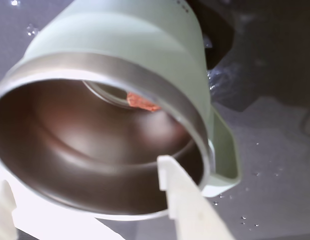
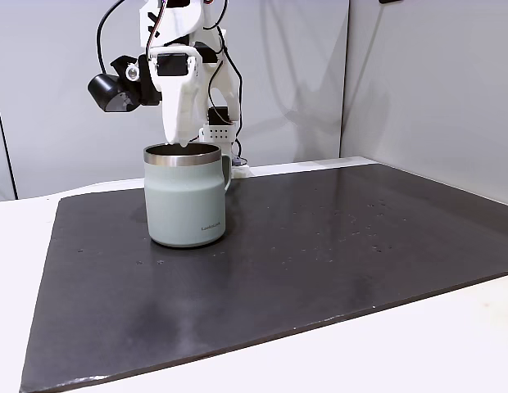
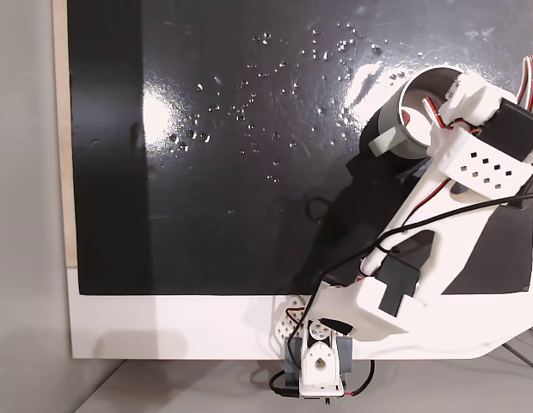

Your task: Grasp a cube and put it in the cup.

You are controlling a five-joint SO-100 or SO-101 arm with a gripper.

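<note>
Spanning most of the white table (image 2: 451, 344) in a fixed view: a dark mat (image 2: 336, 246), bare and open to the right of the cup and toward the near edge, white margin showing along the front and left. Seen from above in a fixed view: same mat (image 3: 215, 172), speckled with droplets, wide free expanse left of the cup, arm base (image 3: 318, 366) planted on the white strip below the mat's lower edge. Standing upright near the mat's back-left part in a fixed view: the cup (image 2: 187, 205), pale grey-green, steel rim, handle turned toward the right rear, small dark lettering near its base. Hanging directly over the cup's mouth: the gripper (image 2: 182, 144), tips just at rim level. Looking down the wrist view: gripper (image 1: 90, 200) parted moderately, two white fingers (image 1: 185, 200) apart with nothing between them, the right one crossing the near rim of the cup (image 1: 155, 45). Lying inside on the steel bottom: the cube (image 1: 141, 102), a small reddish-brown lump, free of the fingers.
</note>
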